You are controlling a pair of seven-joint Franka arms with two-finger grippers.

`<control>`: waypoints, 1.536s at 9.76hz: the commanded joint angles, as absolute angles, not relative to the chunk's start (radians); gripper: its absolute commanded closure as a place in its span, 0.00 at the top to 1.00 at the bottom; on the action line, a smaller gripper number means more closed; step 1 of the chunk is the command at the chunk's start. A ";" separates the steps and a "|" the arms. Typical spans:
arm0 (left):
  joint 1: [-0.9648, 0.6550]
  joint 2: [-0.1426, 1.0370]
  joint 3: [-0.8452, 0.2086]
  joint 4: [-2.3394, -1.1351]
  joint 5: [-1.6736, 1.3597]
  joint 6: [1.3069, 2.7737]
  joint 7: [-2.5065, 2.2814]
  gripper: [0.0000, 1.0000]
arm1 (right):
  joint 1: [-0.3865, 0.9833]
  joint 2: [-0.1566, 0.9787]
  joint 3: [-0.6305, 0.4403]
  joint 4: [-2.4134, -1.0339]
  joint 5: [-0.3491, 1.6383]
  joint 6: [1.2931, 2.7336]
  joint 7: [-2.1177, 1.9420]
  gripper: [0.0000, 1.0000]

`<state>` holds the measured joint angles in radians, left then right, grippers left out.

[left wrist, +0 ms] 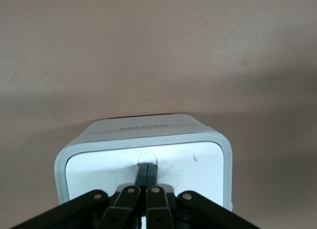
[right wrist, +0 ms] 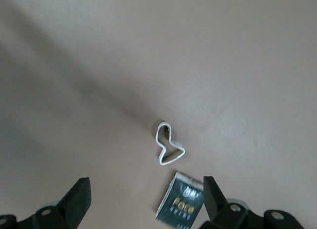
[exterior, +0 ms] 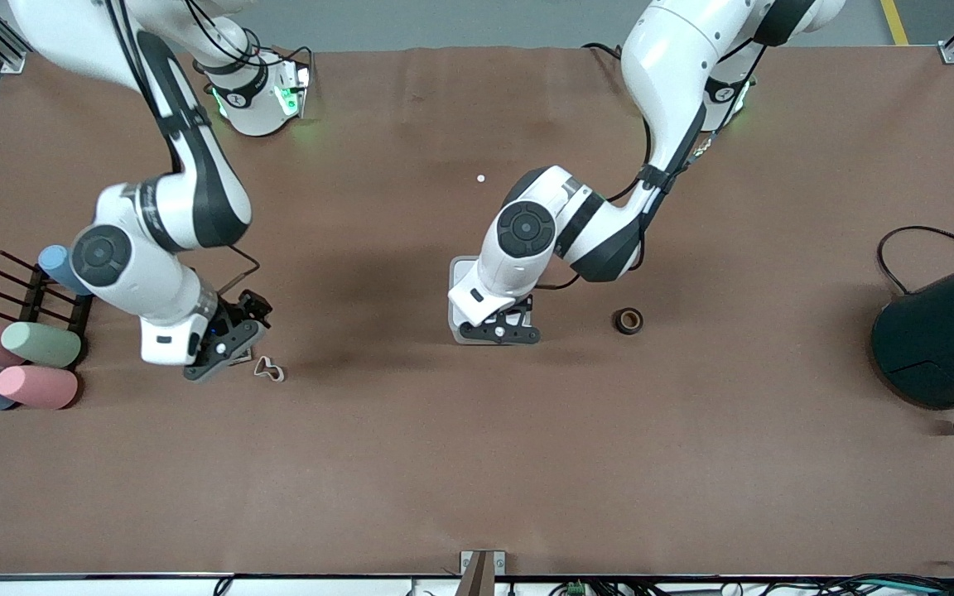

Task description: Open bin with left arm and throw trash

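The white bin (exterior: 459, 275) stands mid-table with its lid down. My left gripper (exterior: 500, 331) is shut, its tips resting on the round mark in the lid (left wrist: 147, 165); the bin (left wrist: 198, 162) fills the near part of the left wrist view. My right gripper (exterior: 228, 349) is open, well above the table toward the right arm's end. The black packet (right wrist: 181, 202) lies on the table below its fingers. The beige rubber band (exterior: 268, 369) lies just beside it and shows in the right wrist view (right wrist: 168, 144). The dark tape ring (exterior: 628, 320) lies beside the bin, toward the left arm's end.
A big dark teal cylinder (exterior: 941, 339) with a black cable (exterior: 924, 236) lies at the left arm's end. A black rack (exterior: 38, 298) and several pastel cylinders (exterior: 38, 343) sit at the right arm's end. A small white speck (exterior: 481, 178) lies near the bases.
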<state>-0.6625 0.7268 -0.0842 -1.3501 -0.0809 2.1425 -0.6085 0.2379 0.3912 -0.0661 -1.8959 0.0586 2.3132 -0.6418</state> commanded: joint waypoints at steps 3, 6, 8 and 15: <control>-0.614 0.565 0.021 -1.338 -0.083 1.889 -0.585 0.47 | 0.227 0.550 -0.066 -1.812 0.186 2.332 -0.706 0.95; -0.485 0.503 0.023 -1.388 -0.075 1.827 -0.432 1.00 | 0.227 0.626 -0.067 -1.744 0.206 2.335 -0.706 0.80; -0.462 0.508 0.026 -1.455 -0.069 1.842 -0.425 1.00 | 0.227 0.646 -0.067 -1.720 0.207 2.335 -0.700 0.69; -0.443 0.472 0.018 -1.937 0.051 2.379 -0.442 0.98 | 0.221 0.684 -0.067 -1.707 0.204 2.362 -0.706 0.59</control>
